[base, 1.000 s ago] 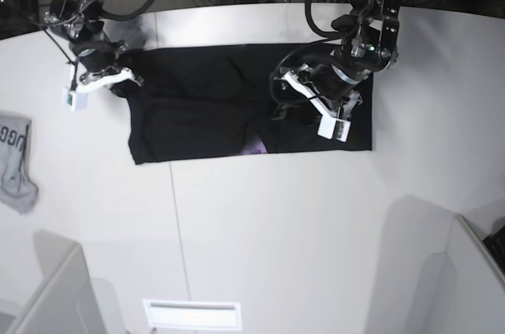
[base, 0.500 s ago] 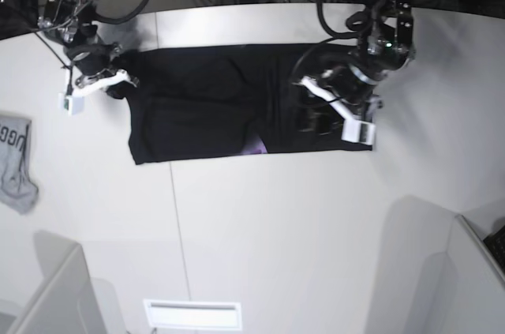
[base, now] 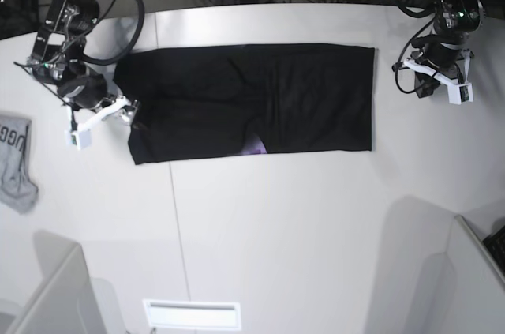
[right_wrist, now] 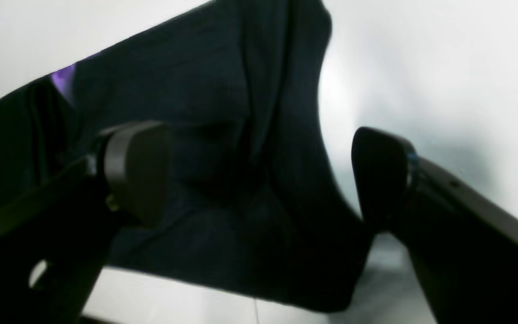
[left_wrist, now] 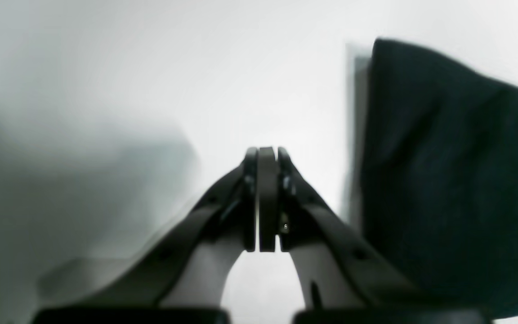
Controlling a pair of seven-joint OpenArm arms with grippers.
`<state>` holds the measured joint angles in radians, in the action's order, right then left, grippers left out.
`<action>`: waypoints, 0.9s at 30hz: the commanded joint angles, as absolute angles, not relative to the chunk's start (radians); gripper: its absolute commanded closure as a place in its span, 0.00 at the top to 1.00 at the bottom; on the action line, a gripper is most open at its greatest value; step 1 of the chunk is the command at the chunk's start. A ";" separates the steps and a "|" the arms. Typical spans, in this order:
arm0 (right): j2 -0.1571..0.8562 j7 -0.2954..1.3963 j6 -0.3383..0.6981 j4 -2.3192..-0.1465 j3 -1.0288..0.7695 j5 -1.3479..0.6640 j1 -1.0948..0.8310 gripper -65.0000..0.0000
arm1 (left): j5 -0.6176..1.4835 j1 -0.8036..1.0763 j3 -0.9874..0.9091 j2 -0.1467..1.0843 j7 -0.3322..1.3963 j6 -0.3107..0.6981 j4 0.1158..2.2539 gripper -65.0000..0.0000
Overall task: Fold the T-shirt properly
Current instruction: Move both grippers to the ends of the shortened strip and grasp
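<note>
A black T-shirt (base: pixel 323 105) lies partly folded across a white tabletop (base: pixel 316 231), a sliver of purple print showing near the middle of its lower edge. One end appears folded inward into a fairly neat panel, while the opposite end seems to have an uneven layer along its side; judging by its long, wide shape, squaring that end and at least one further fold remain. The robot's left hand (left_wrist: pixel 266 155), its fingers closed on nothing, hovers over bare tabletop just beside the neater end, apart from the cloth. The right hand (right_wrist: pixel 259 175), fingers spread wide and gripping nothing, is poised above the uneven end, the shirt's side edge running between its fingers in the right wrist view.
</note>
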<state>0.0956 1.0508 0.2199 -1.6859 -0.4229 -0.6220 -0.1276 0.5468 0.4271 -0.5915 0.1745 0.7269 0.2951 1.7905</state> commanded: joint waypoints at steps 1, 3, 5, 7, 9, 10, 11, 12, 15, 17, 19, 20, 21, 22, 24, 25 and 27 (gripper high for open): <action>0.110 1.036 0.223 -1.675 -0.427 -0.636 -0.108 0.85 | 0.558 0.423 -0.616 0.185 0.708 0.323 1.787 0.00; 0.110 1.036 0.225 -1.621 -0.427 -0.636 -0.101 0.83 | 0.521 0.421 -0.634 0.185 0.708 0.361 1.767 0.00; 0.110 1.035 0.232 -1.592 -0.427 -0.638 -0.094 0.84 | 0.450 0.420 -0.628 0.185 0.705 0.390 1.759 0.00; 0.107 1.036 0.232 -1.587 -0.423 -0.638 -0.096 0.84 | 0.389 0.414 -0.619 0.180 0.682 0.409 1.758 0.00; 0.099 1.046 0.236 -1.593 -0.421 -0.639 -0.102 0.84 | 0.349 0.410 -0.615 0.170 0.624 0.412 1.742 0.00; 0.085 1.046 0.236 -1.593 -0.420 -0.639 -0.108 0.84 | 0.338 0.410 -0.599 0.163 0.591 0.412 1.724 0.00; 0.077 1.046 0.236 -1.593 -0.420 -0.639 -0.113 0.84 | 0.332 0.409 -0.590 0.162 0.572 0.412 1.709 0.00; 0.071 1.046 0.236 -1.593 -0.420 -0.639 -0.113 0.84 | 0.334 0.407 -0.579 0.162 0.555 0.412 1.690 0.00; 0.067 1.046 0.245 -1.593 -0.415 -0.639 -0.128 0.84 | 0.335 0.406 -0.544 0.162 0.552 0.412 1.655 0.00; 0.067 1.046 0.275 -1.593 -0.386 -0.639 -0.133 0.84 | 0.332 0.403 -0.521 0.162 0.550 0.412 1.638 0.00; 0.067 1.046 0.280 -1.592 -0.367 -0.639 -0.139 0.84 | 0.331 0.383 -0.509 0.160 0.550 0.412 1.623 0.00; 0.067 1.040 0.280 -1.590 -0.363 -0.639 -0.140 0.84 | 0.331 0.375 -0.507 0.160 0.550 0.412 1.612 0.00; 0.065 1.040 0.280 -1.590 -0.364 -0.639 -0.142 0.84 | 0.331 0.371 -0.507 0.159 0.550 0.412 1.603 0.00; 0.065 1.038 0.280 -1.590 -0.364 -0.639 -0.142 0.84 | 0.331 0.367 -0.507 0.159 0.550 0.412 1.593 0.00; 0.065 1.038 0.280 -1.587 -0.364 -0.638 -0.142 0.83 | 0.331 0.341 -0.506 0.159 0.550 0.412 1.575 0.00; 0.065 1.038 0.280 -1.580 -0.364 -0.638 -0.142 0.83 | 0.331 0.332 -0.506 0.159 0.550 0.412 1.563 0.00; 0.065 1.038 0.280 -1.558 -0.364 -0.638 -0.136 0.81 | 0.329 0.321 -0.504 0.159 0.550 0.412 1.544 0.00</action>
<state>0.0605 1.0069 0.2852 -1.5620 -0.3645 -0.6559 -0.1360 0.3370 0.3149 -0.5022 0.1505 0.5388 0.4126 1.5379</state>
